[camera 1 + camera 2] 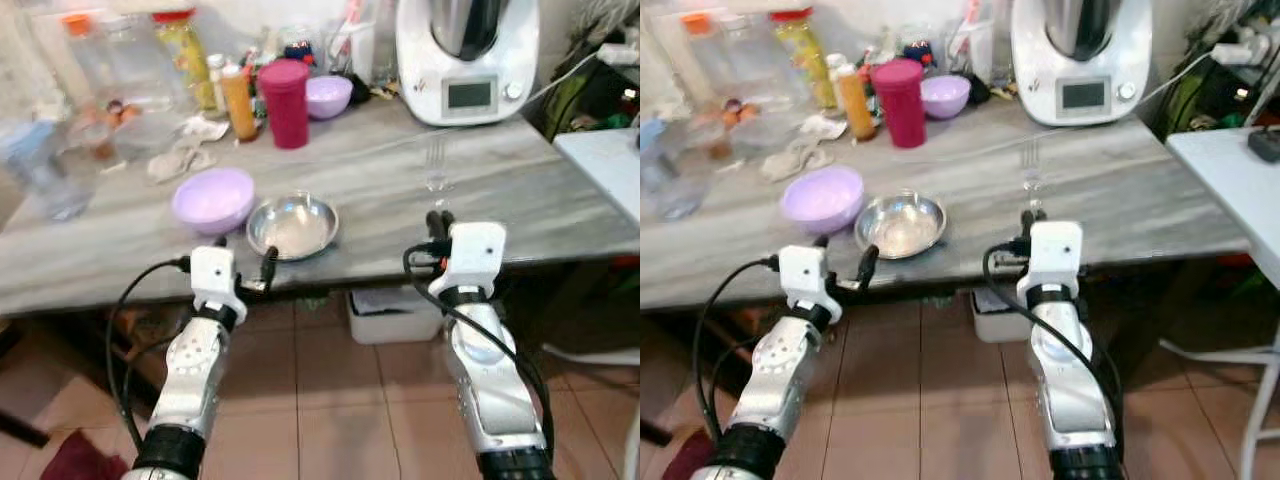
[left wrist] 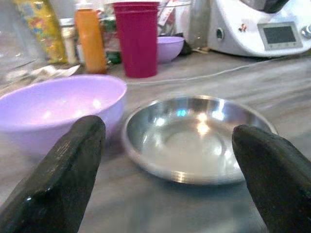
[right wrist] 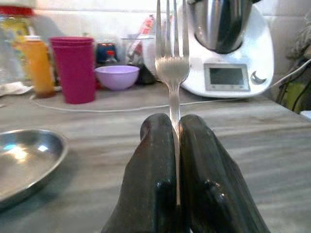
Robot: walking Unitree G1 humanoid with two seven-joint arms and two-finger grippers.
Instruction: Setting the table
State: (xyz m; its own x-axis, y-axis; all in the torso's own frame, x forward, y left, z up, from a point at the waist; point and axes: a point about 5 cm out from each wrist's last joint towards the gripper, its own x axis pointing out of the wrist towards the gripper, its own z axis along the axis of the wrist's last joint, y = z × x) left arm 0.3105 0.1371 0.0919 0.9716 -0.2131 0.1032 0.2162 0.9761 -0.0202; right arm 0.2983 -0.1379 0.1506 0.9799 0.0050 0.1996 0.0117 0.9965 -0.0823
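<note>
My right gripper [image 3: 176, 145] pinches a shiny metal fork [image 3: 171, 63]. My left gripper [image 2: 165, 170] gapes wide at the round steel dish [image 1: 292, 226] near the grey tabletop's [image 1: 520, 190] front edge. Fork not placed yet.

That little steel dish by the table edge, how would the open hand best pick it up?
Probably by the rim. The steel dish is shallow and lies flat, with a thin lip flaring outward. The left gripper faces it from the table's near edge, fingers wide open, so one finger could slide over the near rim and one under it. The lilac bowl crowds its left side.
</note>
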